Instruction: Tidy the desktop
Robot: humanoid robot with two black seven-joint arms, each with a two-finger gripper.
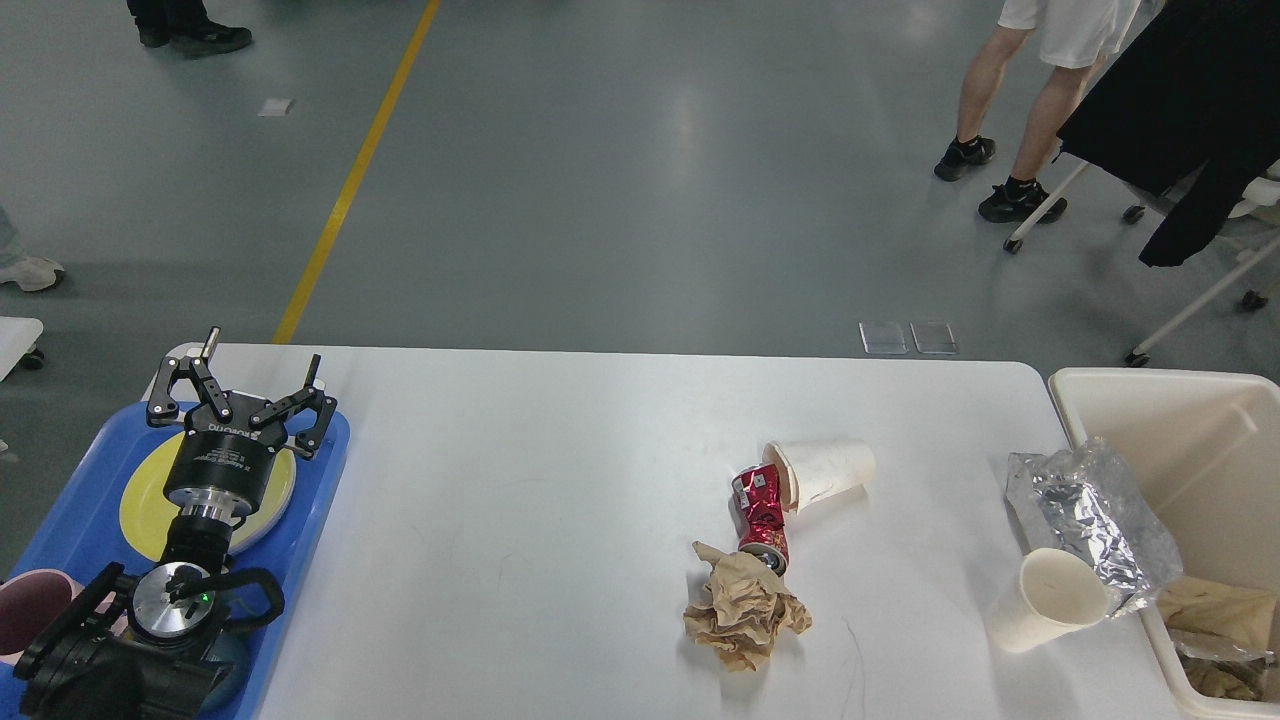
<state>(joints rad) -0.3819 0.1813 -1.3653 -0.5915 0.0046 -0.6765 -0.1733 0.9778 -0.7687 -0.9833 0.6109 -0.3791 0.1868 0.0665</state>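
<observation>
The white desktop spans the view. On it lie a crushed red can, a tipped paper cup touching the can's far end, and a crumpled brown paper at its near end. Farther right, a second paper cup stands upright against a crumpled silver foil bag at the table's right edge. My left gripper hangs open over the blue tray, above a yellow plate, holding nothing. My right gripper is out of view.
A cream bin stands off the right edge with brown paper scraps inside. A pink cup sits at the tray's near left. People's legs and a wheeled chair stand on the floor beyond the table.
</observation>
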